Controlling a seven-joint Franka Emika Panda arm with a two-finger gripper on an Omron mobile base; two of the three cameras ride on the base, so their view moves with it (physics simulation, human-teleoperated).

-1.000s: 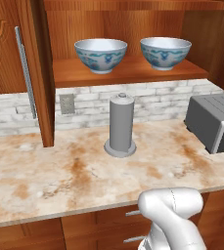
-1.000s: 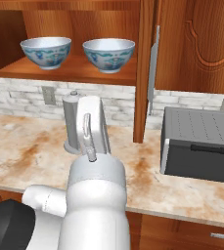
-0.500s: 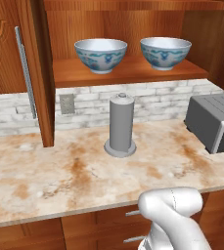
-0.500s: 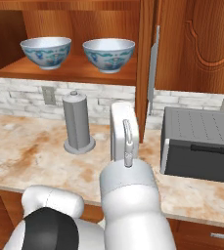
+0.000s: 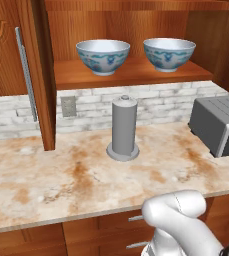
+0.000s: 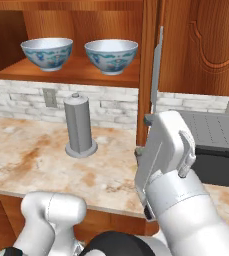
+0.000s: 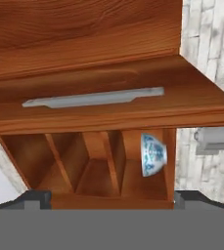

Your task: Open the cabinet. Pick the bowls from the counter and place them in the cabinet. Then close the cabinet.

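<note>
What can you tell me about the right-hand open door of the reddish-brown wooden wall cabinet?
The right-hand open door is reddish-brown wood with a carved panel face. It stands swung out, edge-on toward the arm. A long silver bar handle runs vertically along its free edge. In the hand view the door lies rolled sideways, handle untouched, beyond the open gripper.

Arm [image 6: 171,190] raised, rolled sideways; fingers [image 7: 35,199] wide apart, empty.

Open reddish-brown wooden wall cabinet [image 5: 131,75], bottom shelf occupied by two blue-patterned glossy bowls [image 5: 103,56] side by side. Below, broad bare stretches of mottled beige stone counter [image 5: 46,185], interrupted by upright grey cylinder [image 5: 123,128] and dark grey box-shaped appliance [image 5: 218,124].
</note>
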